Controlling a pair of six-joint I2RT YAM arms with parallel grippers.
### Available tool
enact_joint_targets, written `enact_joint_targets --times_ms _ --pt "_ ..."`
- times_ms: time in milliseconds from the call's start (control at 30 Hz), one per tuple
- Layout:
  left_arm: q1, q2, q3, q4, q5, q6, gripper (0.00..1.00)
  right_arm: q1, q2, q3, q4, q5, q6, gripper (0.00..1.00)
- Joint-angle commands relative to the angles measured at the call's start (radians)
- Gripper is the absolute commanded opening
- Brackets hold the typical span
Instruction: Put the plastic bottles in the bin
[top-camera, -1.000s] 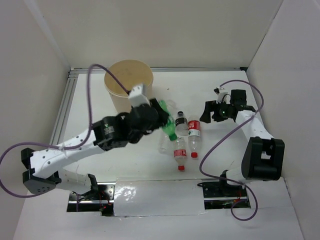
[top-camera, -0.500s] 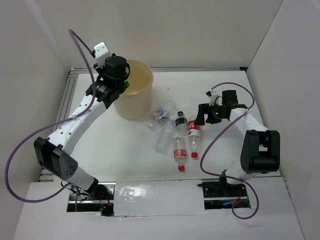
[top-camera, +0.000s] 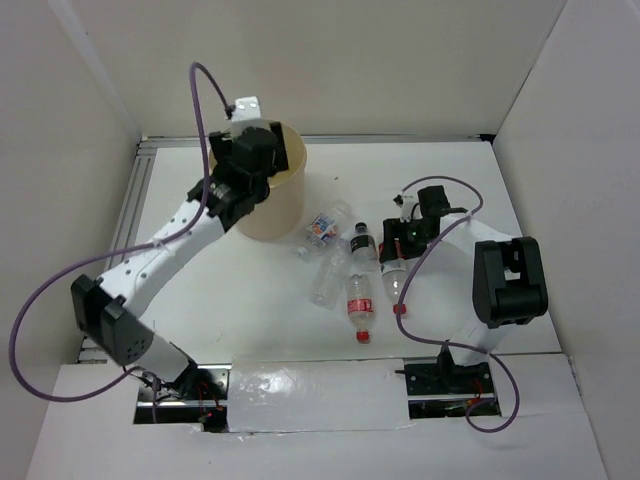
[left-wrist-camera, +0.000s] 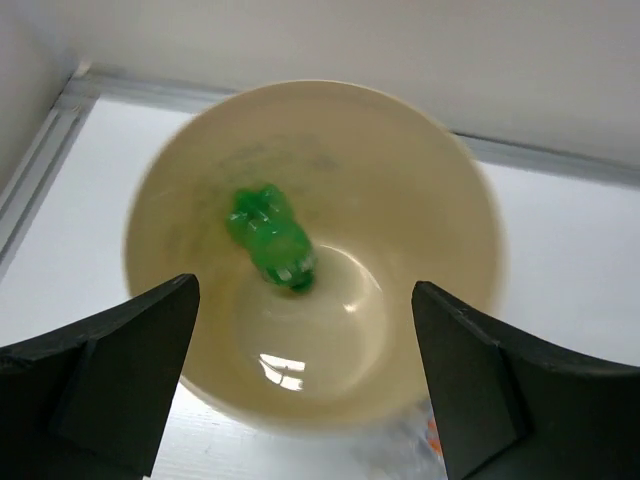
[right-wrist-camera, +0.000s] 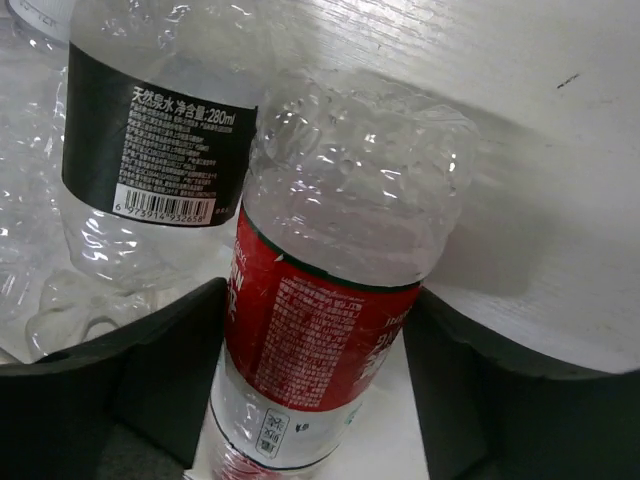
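Note:
The tan bin (top-camera: 278, 212) stands at the back left. My left gripper (top-camera: 260, 165) hangs over its mouth, open and holding nothing (left-wrist-camera: 303, 335). A green bottle (left-wrist-camera: 270, 238) lies inside the bin (left-wrist-camera: 430, 190). Several plastic bottles lie mid-table: a blue-labelled one (top-camera: 322, 228), a clear one (top-camera: 328, 280), a black-labelled one (top-camera: 362, 245) and a red-labelled one (top-camera: 358, 305). My right gripper (top-camera: 396, 250) is closing on another red-labelled bottle (top-camera: 392, 275). In the right wrist view both fingers are at that bottle's (right-wrist-camera: 330, 300) sides at my right gripper (right-wrist-camera: 315, 340), next to the black-labelled bottle (right-wrist-camera: 150, 150).
An aluminium rail (top-camera: 128, 225) runs along the table's left side, and white walls close in the left, back and right. A foil-taped strip (top-camera: 310, 385) covers the near edge between the arm bases. Purple cables loop over both arms.
My left arm swung from the bottle pile to above the bin with the green bottle, then opened; the bottle now lies in the bin. My right gripper moved left and began closing on the red-labelled bottle.

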Motion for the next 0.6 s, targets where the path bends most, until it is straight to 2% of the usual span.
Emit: enact_joint_targets --times_ms 0,33,100,200,300,333,467,567 --pt "-0.173 -0.177 -0.092 0.157 0.090 0.251 1.00 0.001 0.022 0.037 0.016 0.092 0.033 0.71" --pt "-0.252 -0.250 -0.191 0.183 0.110 0.276 1.00 0.001 0.022 0.037 0.005 0.092 0.033 0.63" --pt "-0.318 -0.312 -0.279 0.183 0.205 0.285 1.00 0.001 0.022 0.060 -0.010 0.080 0.011 0.50" --pt "-0.449 -0.380 -0.443 0.172 0.231 0.221 1.00 -0.021 -0.026 0.126 -0.065 0.029 -0.066 0.36" --pt "-0.542 -0.369 -0.574 0.139 0.241 0.102 1.00 -0.031 -0.061 0.302 -0.111 -0.040 -0.147 0.32" --pt "-0.558 -0.360 -0.601 0.139 0.218 0.038 1.00 -0.031 -0.061 0.420 -0.112 -0.061 -0.187 0.25" --pt "-0.598 -0.315 -0.716 0.191 0.199 -0.095 1.00 0.026 -0.031 0.704 -0.041 -0.205 -0.212 0.24" --pt "-0.619 -0.291 -0.752 0.223 0.199 -0.139 1.00 0.101 0.018 0.869 0.123 -0.264 -0.162 0.23"
